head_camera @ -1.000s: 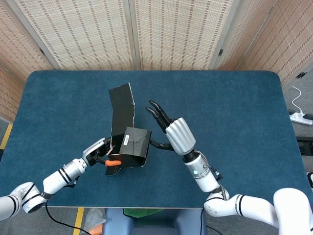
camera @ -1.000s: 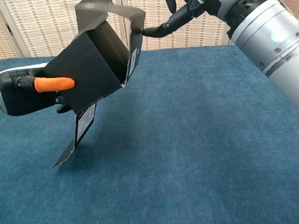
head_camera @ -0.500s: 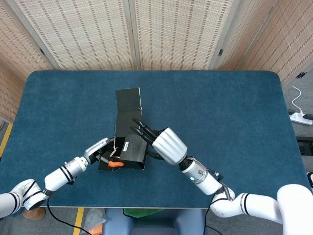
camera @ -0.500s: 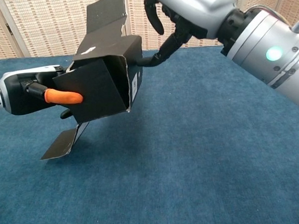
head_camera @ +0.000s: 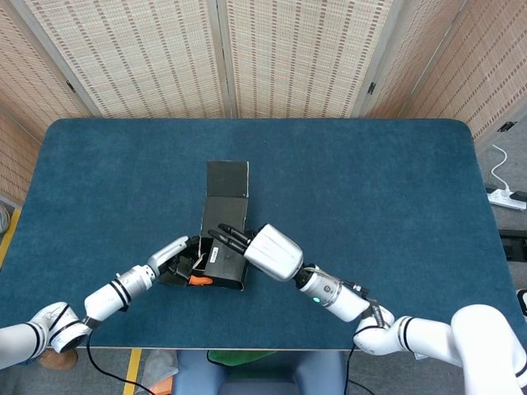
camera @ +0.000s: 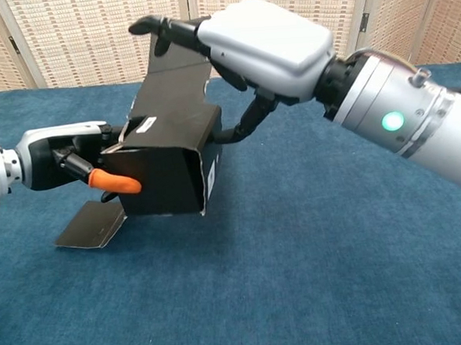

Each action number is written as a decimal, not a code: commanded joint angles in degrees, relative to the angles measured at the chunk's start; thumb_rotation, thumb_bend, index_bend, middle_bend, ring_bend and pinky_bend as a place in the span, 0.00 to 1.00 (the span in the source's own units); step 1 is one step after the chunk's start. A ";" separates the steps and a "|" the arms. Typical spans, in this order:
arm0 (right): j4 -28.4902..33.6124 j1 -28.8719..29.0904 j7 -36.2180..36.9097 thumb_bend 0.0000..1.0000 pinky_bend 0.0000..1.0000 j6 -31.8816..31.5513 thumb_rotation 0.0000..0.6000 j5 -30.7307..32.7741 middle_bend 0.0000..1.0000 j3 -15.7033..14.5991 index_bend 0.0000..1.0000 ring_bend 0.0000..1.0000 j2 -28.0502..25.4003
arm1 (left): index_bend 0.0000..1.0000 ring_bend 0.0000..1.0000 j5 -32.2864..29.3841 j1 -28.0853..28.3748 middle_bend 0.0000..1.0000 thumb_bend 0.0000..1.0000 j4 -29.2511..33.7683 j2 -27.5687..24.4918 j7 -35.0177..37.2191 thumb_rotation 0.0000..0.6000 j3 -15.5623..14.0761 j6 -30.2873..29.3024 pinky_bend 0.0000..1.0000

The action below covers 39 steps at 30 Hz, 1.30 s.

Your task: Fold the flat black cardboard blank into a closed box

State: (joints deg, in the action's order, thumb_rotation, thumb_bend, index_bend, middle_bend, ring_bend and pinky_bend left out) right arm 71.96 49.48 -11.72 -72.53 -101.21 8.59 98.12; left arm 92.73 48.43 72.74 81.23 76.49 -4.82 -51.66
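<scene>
The black cardboard box [head_camera: 224,265] [camera: 166,170] is partly folded into a sleeve, tipped on its side just above the table. One long flap [head_camera: 226,179] [camera: 176,70] sticks out toward the far side, and a small flap [camera: 90,226] lies on the cloth. My left hand [head_camera: 183,262] [camera: 57,158] grips the box's left end, its orange-tipped thumb [camera: 115,182] pressed on the front face. My right hand [head_camera: 268,250] [camera: 263,39] reaches over the top with fingers held in the air, pointing left, and its thumb touches the box's right side. It holds nothing.
The blue table cloth [head_camera: 379,189] [camera: 315,277] spreads out on all sides. Woven screens [head_camera: 296,58] stand behind the far edge. A power strip [head_camera: 506,197] lies on the floor at the right.
The box has swung down and flatter, its long flap now pointing straight away. My right hand moved left over the box top. My left hand lowered with the box.
</scene>
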 commanded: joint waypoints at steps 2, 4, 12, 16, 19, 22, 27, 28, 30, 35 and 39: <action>-3.62 1.03 0.29 0.00 1.00 0.26 1.00 -1.69 0.23 -1.65 0.10 0.72 2.24 | 0.29 0.49 -1.32 -0.04 0.33 0.20 -0.50 1.52 -4.12 1.00 0.29 1.66 0.70; -5.56 1.43 0.32 0.00 1.00 -0.05 1.00 -2.75 0.26 -2.37 0.13 0.73 3.11 | 0.29 0.48 -1.69 -0.11 0.33 0.21 -0.99 2.20 -6.18 1.00 0.35 2.16 0.70; -13.68 2.02 2.36 0.08 1.00 0.60 1.00 -4.92 0.35 -6.04 0.29 0.75 6.63 | 0.27 0.48 -3.08 -0.40 0.32 0.20 -3.12 4.87 -12.03 1.00 0.09 4.85 0.69; -17.03 2.10 3.62 0.09 1.00 0.90 1.00 -5.30 0.38 -7.36 0.31 0.75 8.37 | 0.27 0.48 -3.59 -0.60 0.32 0.21 -3.82 5.99 -13.30 1.00 0.07 5.76 0.69; -18.76 2.14 4.48 0.09 1.00 1.02 1.00 -5.64 0.39 -8.32 0.34 0.75 9.27 | 0.26 0.48 -3.76 -0.66 0.31 0.21 -4.40 6.60 -14.00 1.00 -0.05 6.48 0.69; -20.21 2.06 4.98 0.09 1.00 0.27 1.00 -6.04 0.41 -8.87 0.38 0.76 10.03 | 0.25 0.48 -4.19 -0.90 0.31 0.21 -4.90 7.15 -14.76 1.00 0.09 6.84 0.69; -21.63 2.01 5.25 0.13 1.00 -0.27 1.00 -5.97 0.43 -9.16 0.44 0.76 10.87 | 0.24 0.48 -4.54 -1.34 0.29 0.20 -5.00 7.50 -16.79 1.00 0.31 6.86 0.69; -21.75 2.01 5.25 0.13 1.00 -0.28 1.00 -5.92 0.43 -9.20 0.45 0.76 10.95 | 0.23 0.48 -4.62 -1.43 0.29 0.20 -4.87 7.52 -17.21 1.00 0.38 6.81 0.69; -21.98 2.07 5.30 0.13 1.00 -0.26 1.00 -5.86 0.43 -9.29 0.46 0.76 11.07 | 0.22 0.48 -4.69 -1.61 0.29 0.20 -4.44 7.43 -18.16 1.00 0.47 6.70 0.69; -22.22 2.14 4.95 0.13 1.00 -0.12 1.00 -5.85 0.44 -9.67 0.48 0.76 11.25 | 0.19 0.47 -5.12 -1.80 0.27 0.20 -3.63 7.32 -19.84 1.00 0.79 6.99 0.67; -21.85 2.05 4.50 0.13 1.00 -0.12 1.00 -5.78 0.44 -9.94 0.48 0.76 11.05 | 0.14 0.47 -5.39 -1.82 0.24 0.21 -3.19 7.26 -20.55 1.00 1.04 7.47 0.65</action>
State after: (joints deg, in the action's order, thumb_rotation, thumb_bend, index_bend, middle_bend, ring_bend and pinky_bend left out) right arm 50.08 51.55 -7.19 -72.62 -107.00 -1.32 109.20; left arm 87.36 46.61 69.49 88.52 56.02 -3.80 -44.26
